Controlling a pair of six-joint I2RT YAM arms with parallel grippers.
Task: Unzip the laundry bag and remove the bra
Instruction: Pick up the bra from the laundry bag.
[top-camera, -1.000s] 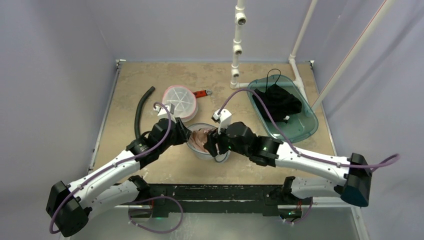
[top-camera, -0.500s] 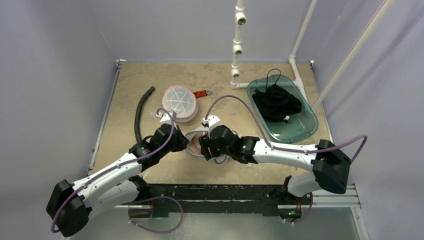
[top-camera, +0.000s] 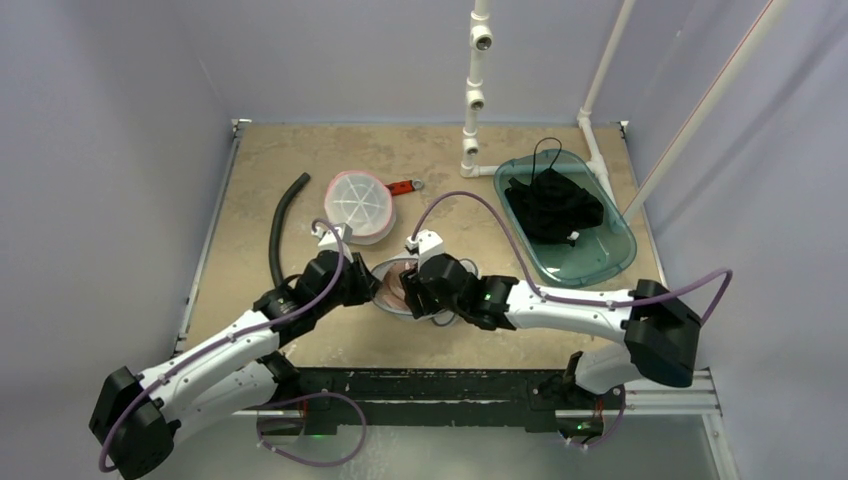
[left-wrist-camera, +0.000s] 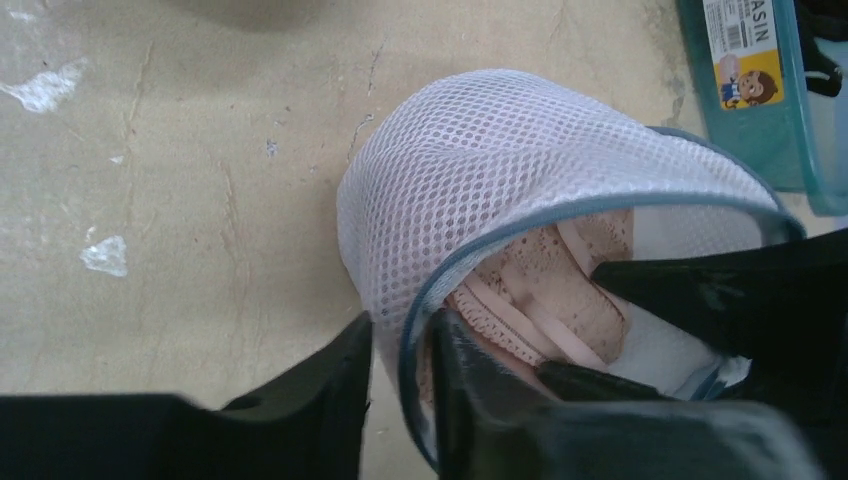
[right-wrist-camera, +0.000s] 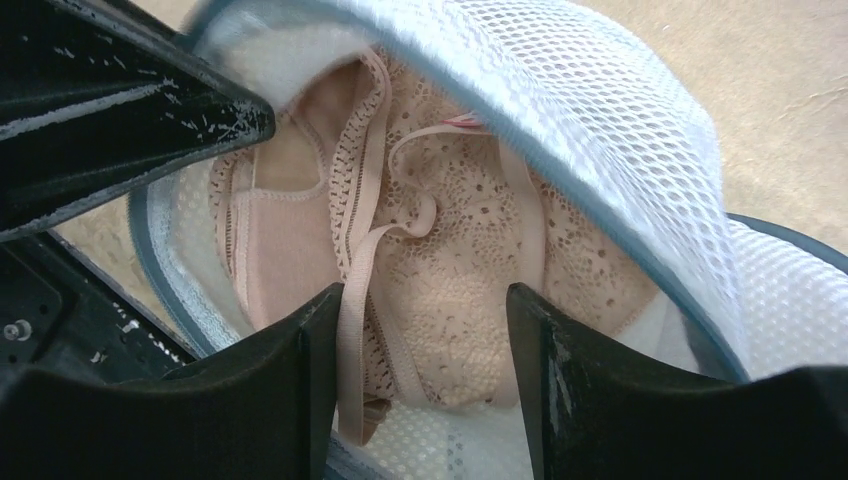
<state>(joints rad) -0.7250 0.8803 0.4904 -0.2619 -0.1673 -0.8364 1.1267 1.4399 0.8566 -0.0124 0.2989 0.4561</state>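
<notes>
– Starting from the near edge, where do both arms reach?
– They bend inward over the table (top-camera: 300, 150) and meet at the laundry bag (top-camera: 390, 290), which sits near the table's front middle.
– What is the left gripper (left-wrist-camera: 400, 335) doing?
– Its jaws are slightly open around the bag's blue-trimmed rim, with mesh and trim between the two fingers.
– And the right gripper (right-wrist-camera: 423, 300)?
– Its jaws stand apart and hold nothing. It hangs at the bag's mouth, and a strap lies between its fingers.
– Is the bag unzipped?
– Yes, the mouth gapes. The bra (right-wrist-camera: 460, 250), beige lace, lies inside the bag.
– What lies farther back?
– A round white mesh case (top-camera: 358, 203) sits just behind the bag, with a red-handled item (top-camera: 402, 186) just beside it on the right and a curved black hose (top-camera: 282, 225) to the left. On the right, a teal basin (top-camera: 600, 262) holds black clothing (top-camera: 555, 205). A white pipe frame (top-camera: 472, 100) rises at the far edge.
</notes>
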